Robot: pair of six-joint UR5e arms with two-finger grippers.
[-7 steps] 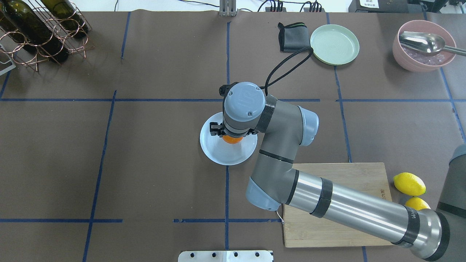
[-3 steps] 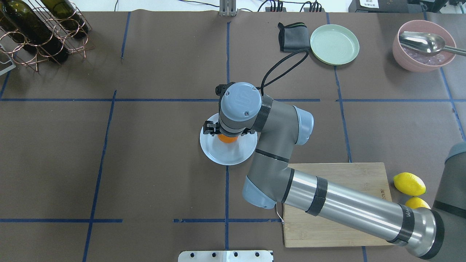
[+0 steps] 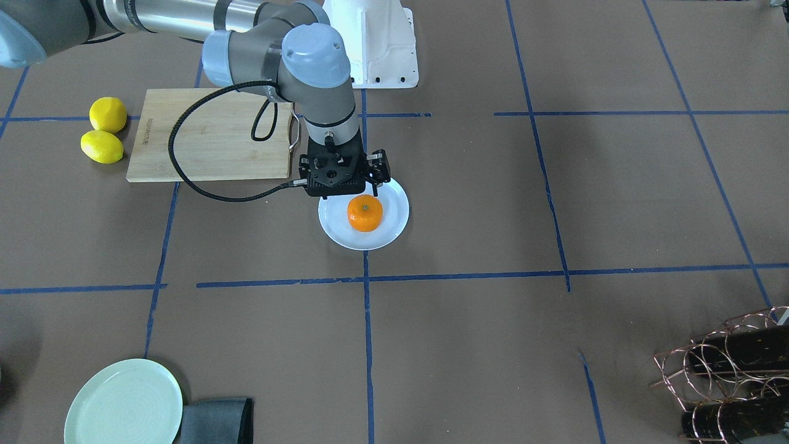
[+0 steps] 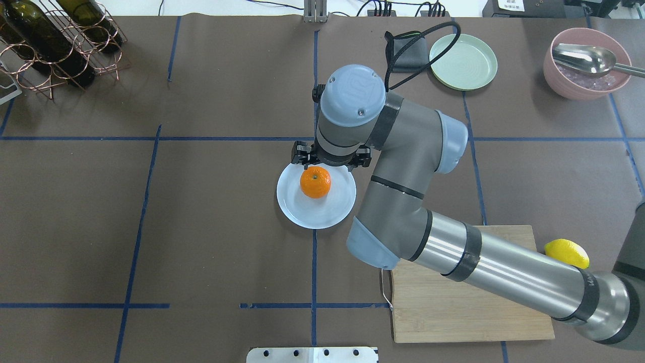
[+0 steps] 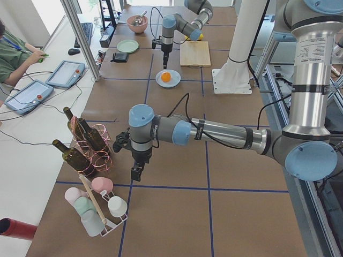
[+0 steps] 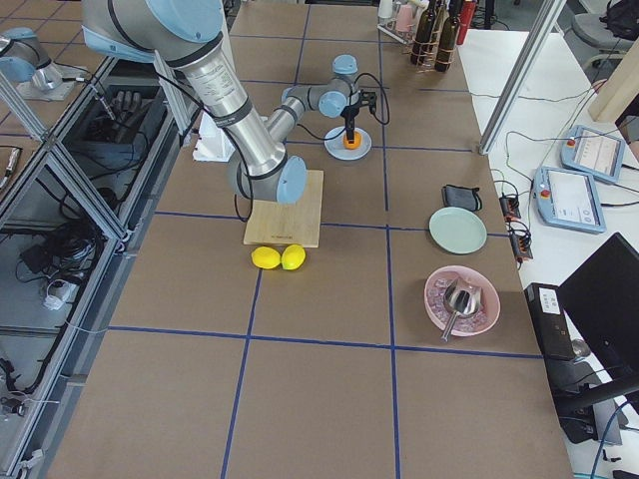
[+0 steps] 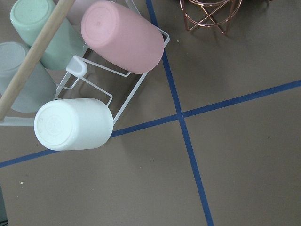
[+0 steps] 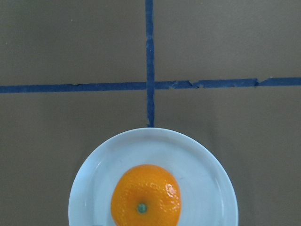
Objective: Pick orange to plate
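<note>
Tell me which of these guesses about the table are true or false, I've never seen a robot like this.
1. The orange lies on the white plate. True.
2. The right end effector is gripping the orange. False: it hangs clear of the fruit and holds nothing.
3. Two lemons lie beside the wooden cutting board. True.
4. The green plate has a lemon on it. False: nothing lies on it; it sits next to a dark cloth.
</note>
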